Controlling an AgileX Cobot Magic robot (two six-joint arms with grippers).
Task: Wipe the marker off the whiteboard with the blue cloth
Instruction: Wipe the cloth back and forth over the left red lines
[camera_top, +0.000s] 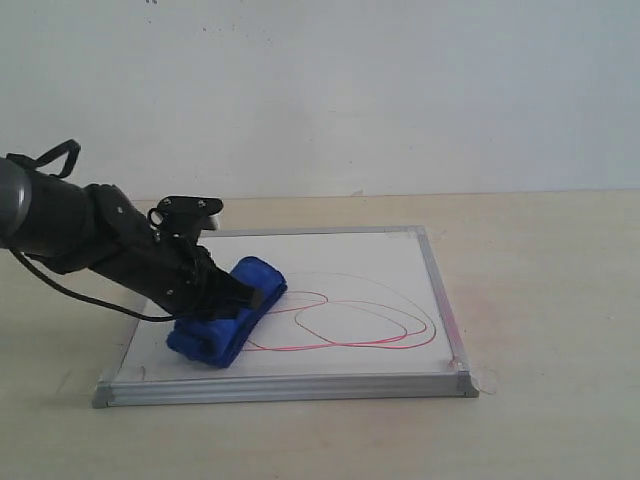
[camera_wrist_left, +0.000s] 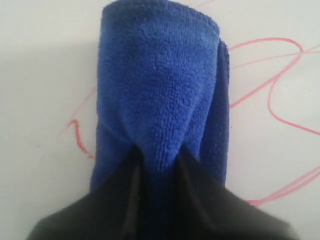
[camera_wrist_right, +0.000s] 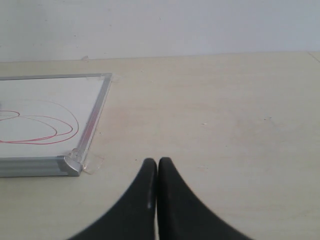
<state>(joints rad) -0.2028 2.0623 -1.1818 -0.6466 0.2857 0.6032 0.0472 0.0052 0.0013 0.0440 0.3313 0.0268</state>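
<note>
Blue cloth (camera_top: 228, 312) clamped in left gripper (camera_wrist_left: 159, 155) on whiteboard (camera_top: 380, 255) | red marker (camera_top: 340, 346) alongside | right gripper (camera_wrist_right: 157, 162) clenched off-board

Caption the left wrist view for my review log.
Left tool grips the blue cloth on the whiteboard, red marker loops showing on both sides.

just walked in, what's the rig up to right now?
The left gripper is clamped on the blue cloth, which lies on the left part of the whiteboard. The red marker loops to the right of the cloth are not yet wiped. A few red lines also show on the cloth's other side in the left wrist view. The right gripper is shut and empty, off the board over the table near one board corner.
</note>
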